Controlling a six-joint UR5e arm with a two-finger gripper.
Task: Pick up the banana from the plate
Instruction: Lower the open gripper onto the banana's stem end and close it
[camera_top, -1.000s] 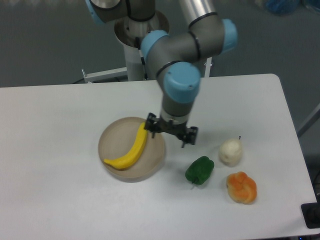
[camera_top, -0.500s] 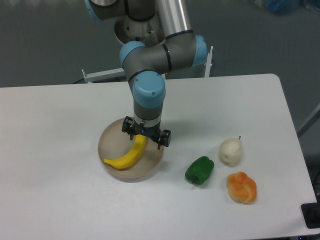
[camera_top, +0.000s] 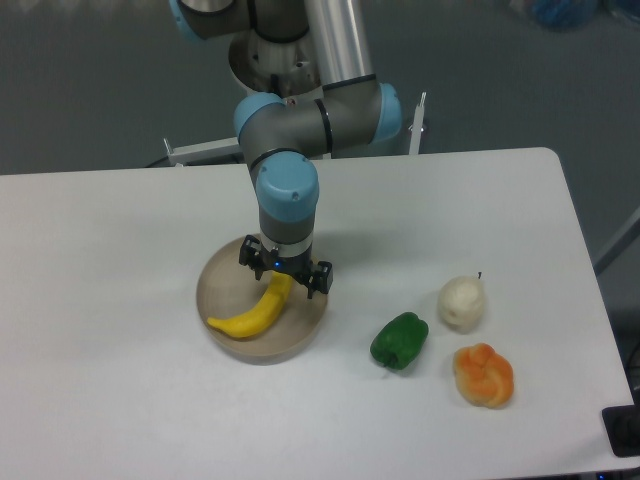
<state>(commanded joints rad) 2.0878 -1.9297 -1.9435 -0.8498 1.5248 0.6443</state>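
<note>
Your gripper (camera_top: 285, 275) hangs over the banana's upper end with its jaws spread wide, one finger on each side of the fruit, gripping nothing. The banana (camera_top: 255, 311) lies flat on the plate (camera_top: 305, 330), curving from under the gripper down to the plate's near-left rim. Expect it to be light, fairly firm, and smooth-skinned, so it may slip or roll if you pinch it off-centre. I'd judge the thick middle a better hold than the tapering end, which could let the fruit swing and pivot. Close gently; hard pressure may bruise it. The green pepper (camera_top: 399, 340), pale fruit (camera_top: 461, 304) and orange-brown bread roll sit well apart to the right.
</note>
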